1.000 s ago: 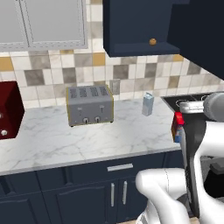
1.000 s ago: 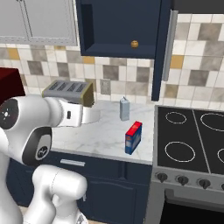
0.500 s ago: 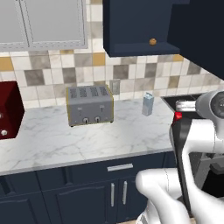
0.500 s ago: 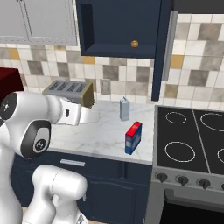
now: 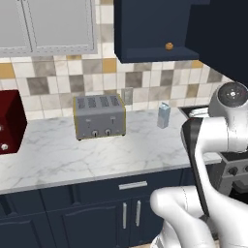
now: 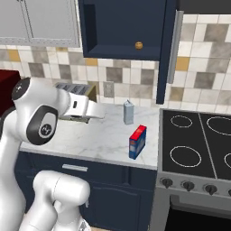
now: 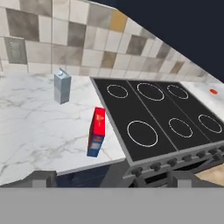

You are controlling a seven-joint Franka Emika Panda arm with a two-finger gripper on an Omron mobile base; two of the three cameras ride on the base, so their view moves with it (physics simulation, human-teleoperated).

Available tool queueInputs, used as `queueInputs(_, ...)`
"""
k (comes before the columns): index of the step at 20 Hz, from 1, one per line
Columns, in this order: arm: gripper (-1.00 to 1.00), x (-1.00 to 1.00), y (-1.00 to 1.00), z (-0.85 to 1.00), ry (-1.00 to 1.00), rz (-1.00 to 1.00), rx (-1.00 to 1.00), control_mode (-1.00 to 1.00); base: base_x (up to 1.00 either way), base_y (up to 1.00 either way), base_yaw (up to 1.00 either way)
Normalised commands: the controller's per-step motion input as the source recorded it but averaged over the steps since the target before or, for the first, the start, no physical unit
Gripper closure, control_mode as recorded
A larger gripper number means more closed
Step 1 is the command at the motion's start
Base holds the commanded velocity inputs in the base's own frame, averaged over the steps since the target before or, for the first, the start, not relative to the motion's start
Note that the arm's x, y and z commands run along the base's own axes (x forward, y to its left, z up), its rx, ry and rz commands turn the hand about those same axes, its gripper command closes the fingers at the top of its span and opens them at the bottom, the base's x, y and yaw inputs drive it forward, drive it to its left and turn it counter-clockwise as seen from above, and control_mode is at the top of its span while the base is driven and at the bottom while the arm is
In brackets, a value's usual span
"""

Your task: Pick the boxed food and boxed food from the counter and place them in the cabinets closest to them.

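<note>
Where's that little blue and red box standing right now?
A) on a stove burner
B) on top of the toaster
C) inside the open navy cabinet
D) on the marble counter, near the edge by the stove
D: the box stands upright on the counter close to the stove, with the grey carton behind it.

The dark red appliance (image 5: 10, 121) at the far left of the counter (image 5: 58, 155) is cut by the picture's edge, so its kind cannot be told. The arm hides part of the toaster (image 6: 76, 90) in the right base view. The print on the blue and red box (image 7: 96, 131) and on the pale carton (image 7: 62, 86) is too small to read. The stove (image 6: 198, 149) runs off the right edge. The gripper's finger tips (image 7: 41, 178) barely rise above the bottom.
</note>
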Motion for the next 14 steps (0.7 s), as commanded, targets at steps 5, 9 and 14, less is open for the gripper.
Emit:
queueInputs(5,-1.00,0.05,-0.01,-0.23,0.09,0.00,0.00,-1.00,0.00,0.00,0.00)
queueInputs(9,-1.00,0.01,-0.03,-0.30,0.05,0.00,0.00,-1.00,0.00,0.00,0.00)
queueInputs(14,-1.00,0.00,-0.06,-0.33,0.02,0.00,0.00,-1.00,0.00,0.00,0.00)
